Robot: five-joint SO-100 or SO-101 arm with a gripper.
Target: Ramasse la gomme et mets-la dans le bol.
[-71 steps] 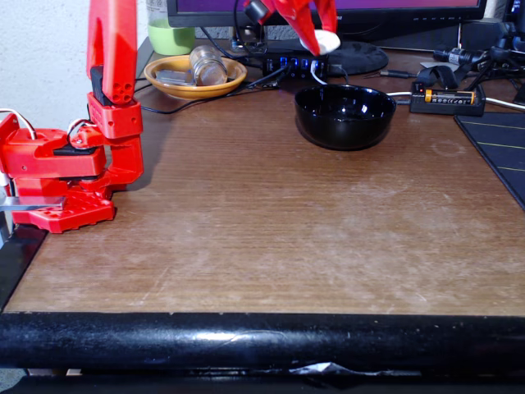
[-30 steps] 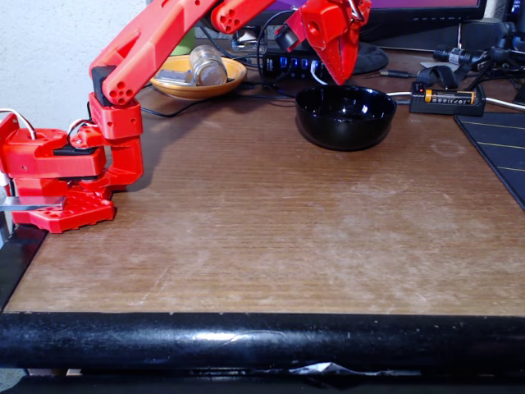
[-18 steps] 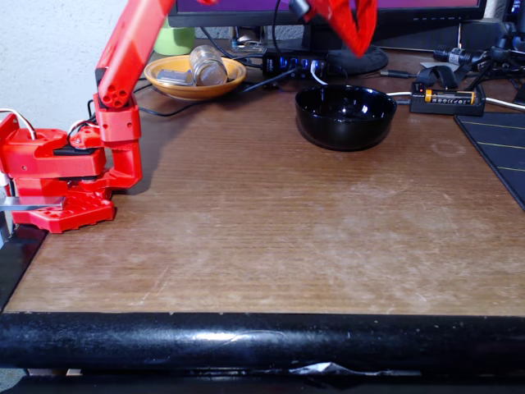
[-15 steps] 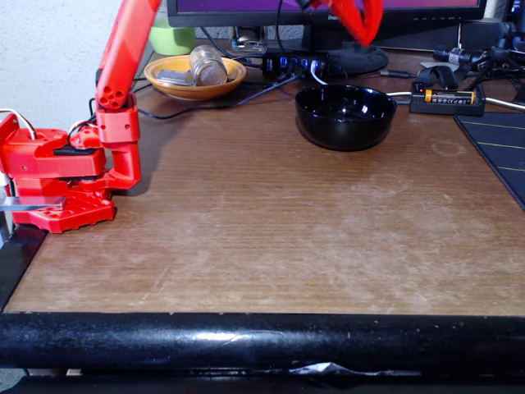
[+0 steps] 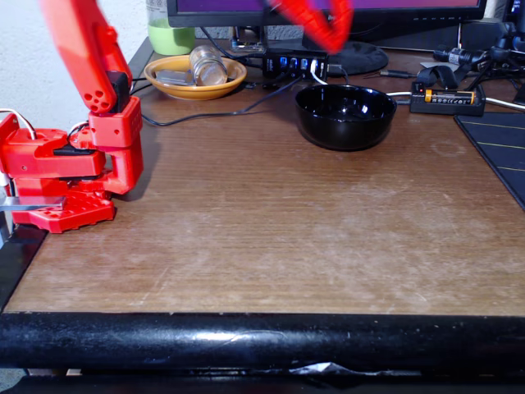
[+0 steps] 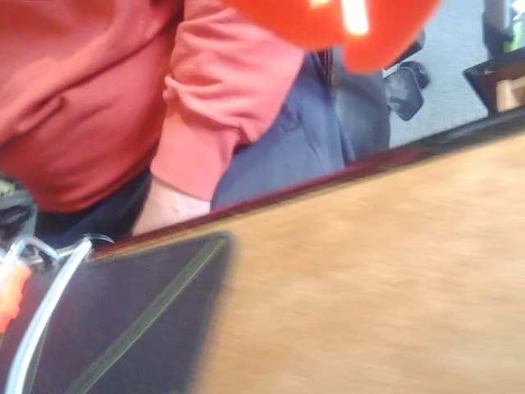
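Desk (image 5: pixel 271 222) carries my red base at its left edge in the fixed view. Bowl (image 5: pixel 345 116) sits at the back: glossy, rigid, likely slippery, best left alone. My gripper (image 5: pixel 321 23) is raised above and behind it, blurred; whether apart or together I cannot tell. Eraser not discernible, possibly inside the bowl; judged light, slightly soft, best pinched across its narrow sides
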